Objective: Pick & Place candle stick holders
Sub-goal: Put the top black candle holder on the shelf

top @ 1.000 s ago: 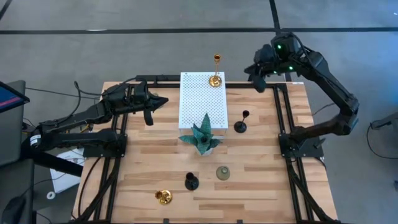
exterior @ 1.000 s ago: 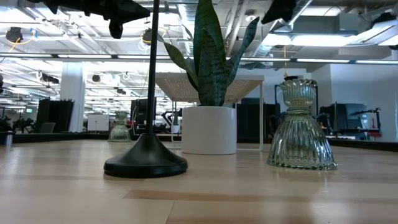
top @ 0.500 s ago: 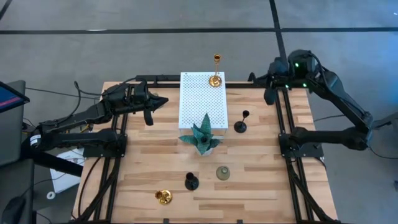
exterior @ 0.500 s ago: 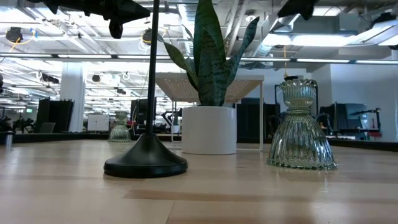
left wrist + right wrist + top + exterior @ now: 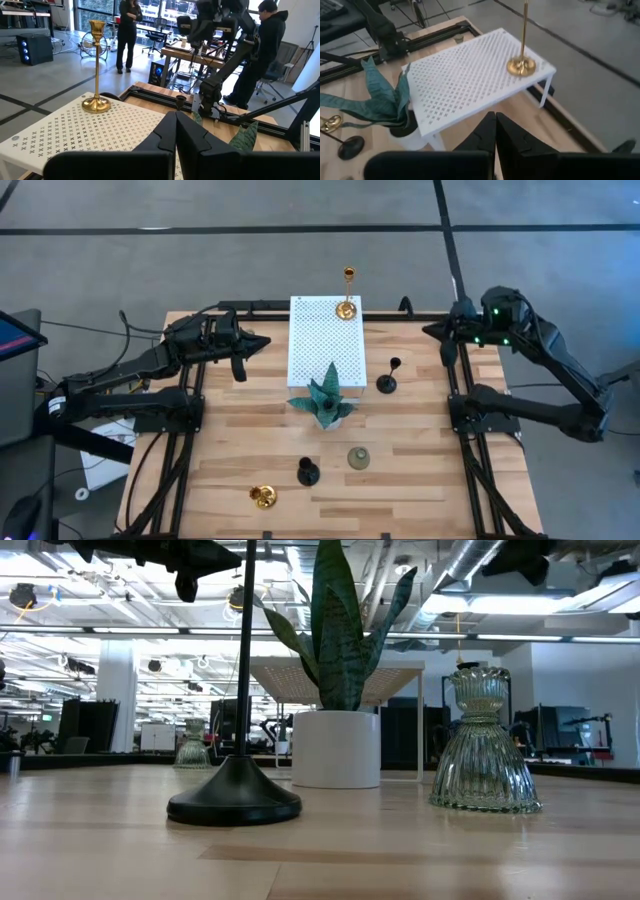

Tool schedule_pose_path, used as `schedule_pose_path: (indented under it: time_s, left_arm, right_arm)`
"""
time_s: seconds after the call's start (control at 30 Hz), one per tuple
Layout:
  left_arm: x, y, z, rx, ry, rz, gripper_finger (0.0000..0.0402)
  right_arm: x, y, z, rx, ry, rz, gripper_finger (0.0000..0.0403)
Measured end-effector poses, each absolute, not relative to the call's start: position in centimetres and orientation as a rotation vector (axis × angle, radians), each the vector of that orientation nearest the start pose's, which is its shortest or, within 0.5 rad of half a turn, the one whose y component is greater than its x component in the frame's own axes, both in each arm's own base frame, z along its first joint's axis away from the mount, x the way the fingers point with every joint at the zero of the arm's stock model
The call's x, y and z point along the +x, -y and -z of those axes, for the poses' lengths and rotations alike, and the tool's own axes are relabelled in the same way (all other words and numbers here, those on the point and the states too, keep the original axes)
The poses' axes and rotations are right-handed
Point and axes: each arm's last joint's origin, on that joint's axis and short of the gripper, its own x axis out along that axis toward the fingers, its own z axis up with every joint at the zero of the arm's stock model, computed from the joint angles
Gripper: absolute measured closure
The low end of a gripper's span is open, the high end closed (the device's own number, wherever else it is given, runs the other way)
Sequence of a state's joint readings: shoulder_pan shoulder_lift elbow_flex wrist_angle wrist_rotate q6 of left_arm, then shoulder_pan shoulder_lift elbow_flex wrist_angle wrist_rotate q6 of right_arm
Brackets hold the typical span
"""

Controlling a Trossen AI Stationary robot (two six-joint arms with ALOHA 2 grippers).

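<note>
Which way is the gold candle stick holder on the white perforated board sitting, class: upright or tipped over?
Upright. The gold candle stick holder rests on its round base on the white board, its stem rising straight; the left wrist view shows the same.

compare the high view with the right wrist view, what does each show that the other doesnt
Only the high view: the left gripper shut over the table's left side, the grey-green holder and a black holder near the front edge, and the whole table.

Only the right wrist view: the right gripper shut, seen close up, and the white board's legs.

Both: the upright gold holder on the white board, the teal plant, and the other gold holder.
</note>
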State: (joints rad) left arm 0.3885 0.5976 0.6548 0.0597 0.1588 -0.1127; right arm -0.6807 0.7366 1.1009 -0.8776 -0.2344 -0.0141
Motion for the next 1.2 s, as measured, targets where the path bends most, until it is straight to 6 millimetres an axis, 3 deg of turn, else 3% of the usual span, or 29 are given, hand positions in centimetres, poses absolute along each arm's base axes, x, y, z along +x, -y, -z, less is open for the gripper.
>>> schedule_pose_path:
  time_s: [0.37,0.63,1.2]
  left_arm:
    - [13.0,-4.8,-33.7,-0.08,0.126,-0.223,0.0398]
    - [13.0,-4.8,-33.7,-0.08,0.126,-0.223,0.0398]
    - [13.0,-4.8,-33.7,-0.08,0.126,-0.222,0.0398]
  right_arm:
    - [7.6,5.3,-32.3,0.409,-0.478,0.476,0.0403]
    - [6.7,4.2,-29.5,0.514,-0.468,0.475,0.0403]
    - [8.6,3.0,-25.4,0.575,-0.501,0.391,0.0403]
